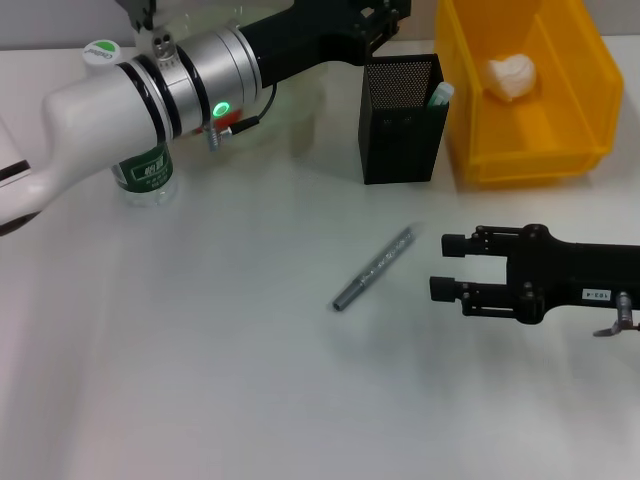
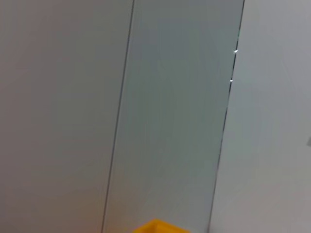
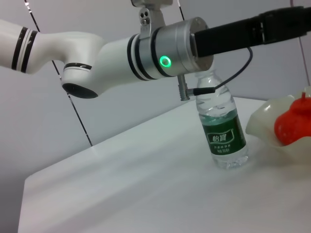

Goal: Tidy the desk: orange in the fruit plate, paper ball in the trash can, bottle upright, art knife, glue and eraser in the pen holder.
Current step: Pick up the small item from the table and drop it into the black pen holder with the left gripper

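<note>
White desk (image 1: 200,400) surface, matte, evenly lit. Behind it, grey wall panels (image 2: 170,121) (thin vertical seams between them).

Matt white bench (image 1: 250,400), smooth. Art knife (image 1: 374,269) looks brushed grey metal. Pen holder (image 1: 400,120) is black perforated mesh. Trash can (image 1: 560,150): glossy yellow plastic. Bottle (image 3: 221,131), clear shiny plastic. Crumpled paper ball (image 1: 512,76).

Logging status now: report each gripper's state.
Left gripper: above the pen holder, cannot tell.
Right gripper: open, empty, beside the art knife.
</note>
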Robot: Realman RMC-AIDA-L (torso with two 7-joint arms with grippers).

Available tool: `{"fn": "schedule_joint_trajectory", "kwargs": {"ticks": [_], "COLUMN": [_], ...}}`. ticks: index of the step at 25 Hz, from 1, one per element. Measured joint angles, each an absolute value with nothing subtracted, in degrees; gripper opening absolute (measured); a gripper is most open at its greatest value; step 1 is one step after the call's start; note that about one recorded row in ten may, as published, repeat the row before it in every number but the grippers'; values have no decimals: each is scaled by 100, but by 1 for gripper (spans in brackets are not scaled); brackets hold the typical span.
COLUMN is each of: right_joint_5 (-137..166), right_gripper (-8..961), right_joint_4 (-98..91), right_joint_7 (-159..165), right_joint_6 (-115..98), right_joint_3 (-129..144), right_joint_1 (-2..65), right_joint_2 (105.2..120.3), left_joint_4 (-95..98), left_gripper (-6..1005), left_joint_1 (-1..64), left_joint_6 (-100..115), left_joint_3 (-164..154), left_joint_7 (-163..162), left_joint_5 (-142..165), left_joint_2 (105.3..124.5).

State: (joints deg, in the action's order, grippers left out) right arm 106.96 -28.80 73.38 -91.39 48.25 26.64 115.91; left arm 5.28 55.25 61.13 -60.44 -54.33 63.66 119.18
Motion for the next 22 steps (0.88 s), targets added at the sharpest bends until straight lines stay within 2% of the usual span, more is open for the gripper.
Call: {"fn": "schedule_joint_trajectory", "kwargs": {"ticks": [22], "right_joint_5": [10696], "right_gripper": [642], "right_joint_4": [-2849], "right_joint_7": [7338], "right_joint_6": [-9071], "right_joint_3": [4833], "right_joint_1": [2785], "right_joint_2": [11641], "left_joint_4": [520], "left_gripper": [264], "left_joint_1": [5530], "left_joint_6": [6342], "left_joint_3": [-6108], "left_joint_7": [-5463], "left_joint_5": [6430], "left_joint_2": [11918]}}
